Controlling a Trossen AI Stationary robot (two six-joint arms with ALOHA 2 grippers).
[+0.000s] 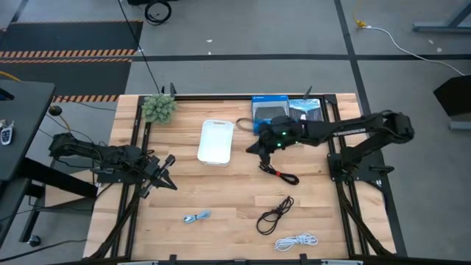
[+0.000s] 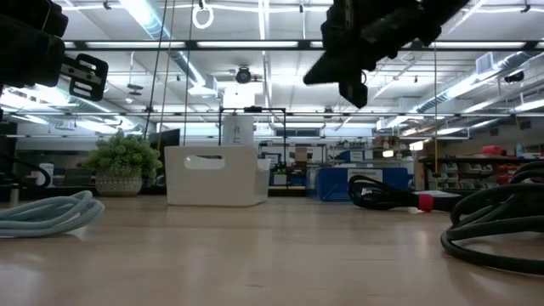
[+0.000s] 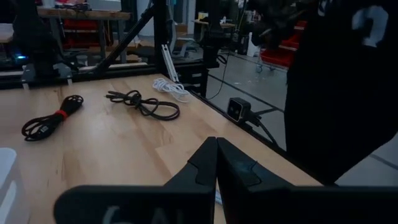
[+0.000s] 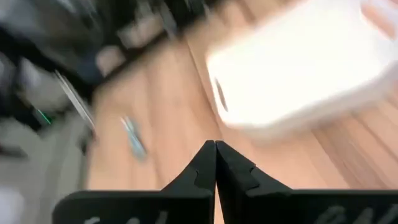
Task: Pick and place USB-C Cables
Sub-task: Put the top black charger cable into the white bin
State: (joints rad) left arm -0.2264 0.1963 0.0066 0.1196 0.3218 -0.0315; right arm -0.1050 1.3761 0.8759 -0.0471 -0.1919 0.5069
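Four cables on worktop (image 1: 221, 191): black-red cable (image 1: 280, 174), black cable (image 1: 274, 213), white cable (image 1: 296, 241), blue cable (image 1: 196, 217). One bin (image 1: 216, 141). Right tool (image 1: 254, 149) closed, empty, near bin; left tool (image 1: 168, 160) closed, empty.

Four coiled cables lie apart on the tabletop (image 1: 221, 191): black with a red tie (image 1: 280, 174), black (image 1: 274, 214), white (image 1: 296, 241), pale blue (image 1: 196, 217).

A wooden table (image 1: 221, 199) carries a white bin (image 1: 215, 141), a potted plant (image 1: 158, 107), 2 blue boxes (image 1: 269, 110) and 4 cable bundles: black-and-red (image 1: 280, 174), black (image 1: 274, 215), white (image 1: 296, 241), pale blue (image 1: 196, 217).
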